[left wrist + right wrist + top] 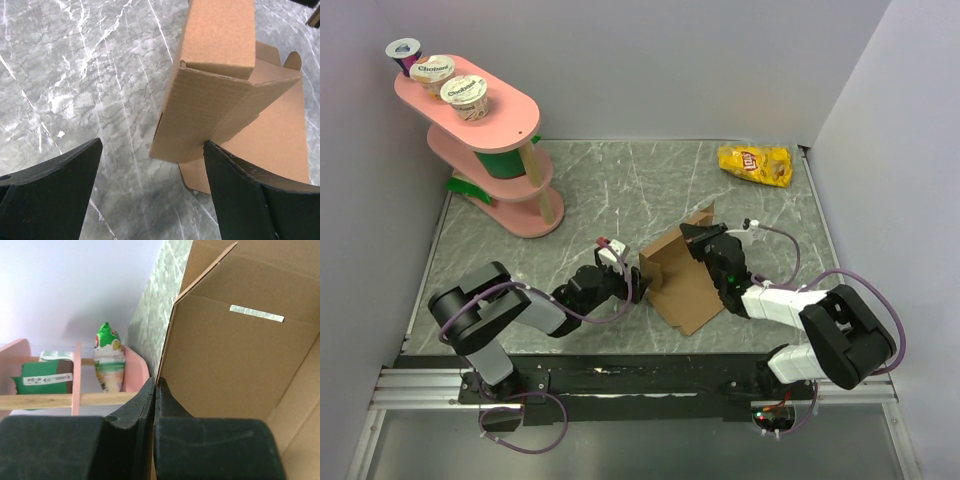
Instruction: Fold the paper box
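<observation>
Counter (pixel 620 185): grey marble, stretched ahead of me.
Chip bag (pixel 755 164): yellow, lay at its far right corner.
Shelf (pixel 485 110): pink, tiered, far left; three yogurt cups (pixel 463 92) stood on top.

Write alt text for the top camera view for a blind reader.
A partly folded brown paper box stands between two arms, the left gripper open beside it, the right gripper shut at its far side. A pink shelf with yogurt cups sits back left, a yellow chip bag back right.

Centre blocked — paper box (pixel 682 288); pink rack (pixel 495 160) far left; chip bag (pixel 755 163) far right.
</observation>
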### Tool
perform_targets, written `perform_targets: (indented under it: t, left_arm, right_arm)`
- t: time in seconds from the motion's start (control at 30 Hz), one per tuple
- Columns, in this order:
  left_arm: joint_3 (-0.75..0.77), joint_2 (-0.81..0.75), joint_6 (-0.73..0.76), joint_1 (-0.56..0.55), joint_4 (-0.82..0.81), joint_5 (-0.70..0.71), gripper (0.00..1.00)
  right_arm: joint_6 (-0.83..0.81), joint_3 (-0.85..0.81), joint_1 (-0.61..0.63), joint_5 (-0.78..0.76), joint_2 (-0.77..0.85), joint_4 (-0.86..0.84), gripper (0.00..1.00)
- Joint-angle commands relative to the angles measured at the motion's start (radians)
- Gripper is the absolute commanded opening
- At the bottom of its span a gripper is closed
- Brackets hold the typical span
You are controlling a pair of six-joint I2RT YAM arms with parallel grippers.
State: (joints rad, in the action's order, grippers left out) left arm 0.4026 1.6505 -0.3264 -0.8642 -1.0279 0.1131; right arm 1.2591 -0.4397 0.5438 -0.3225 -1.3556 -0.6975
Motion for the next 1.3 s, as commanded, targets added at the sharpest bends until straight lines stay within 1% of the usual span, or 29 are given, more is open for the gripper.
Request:
perform_targets:
  t: [0.0, 0.17, 0.27, 0.37, 0.6, 0.73, 0.83, 1.0, 1.27]
  left_arm:
    - [0.051, 0.015, 0.038, -0.015, -0.095, 0.08, 0.89]
    - [0.061, 0.038, 0.053, -0.035, -0.118, 0.134, 0.89]
    - [0.054, 0.045, 0.059, -0.051, -0.158, 0.189, 0.89]
    - [0.047, 0.057, 0.069, -0.07, -0.207, 0.236, 0.91]
    - [0.064, 0.091, 0.089, -0.099, -0.257, 0.263, 0.94]
    - [0.071, 0.089, 0.092, -0.102, -0.27, 0.254, 0.96]
    - [0.081, 0.089, 0.096, -0.102, -0.273, 0.25, 0.96]
    - [0.084, 0.091, 0.093, -0.102, -0.296, 0.257, 0.96]
    - [0.078, 0.086, 0.084, -0.104, -0.325, 0.177, 0.97]
  right_arm:
    - [-0.038, 0.078, 0.015, -0.007, 0.009, -0.06, 0.0]
    - [-0.063, 0.125, 0.018, -0.016, 0.009, -0.148, 0.0]
    - [-0.07, 0.153, 0.021, -0.02, 0.003, -0.187, 0.0]
    - [-0.058, 0.167, 0.022, -0.023, -0.002, -0.18, 0.0]
    - [-0.056, 0.159, 0.031, -0.032, -0.004, -0.157, 0.0]
    - [-0.058, 0.165, 0.036, -0.039, -0.01, -0.174, 0.0]
    - [-0.063, 0.182, 0.038, -0.039, -0.028, -0.229, 0.0]
    - [-0.066, 0.2, 0.038, -0.036, -0.045, -0.267, 0.0]
    - [-0.073, 0.196, 0.039, -0.043, -0.034, -0.244, 0.0]
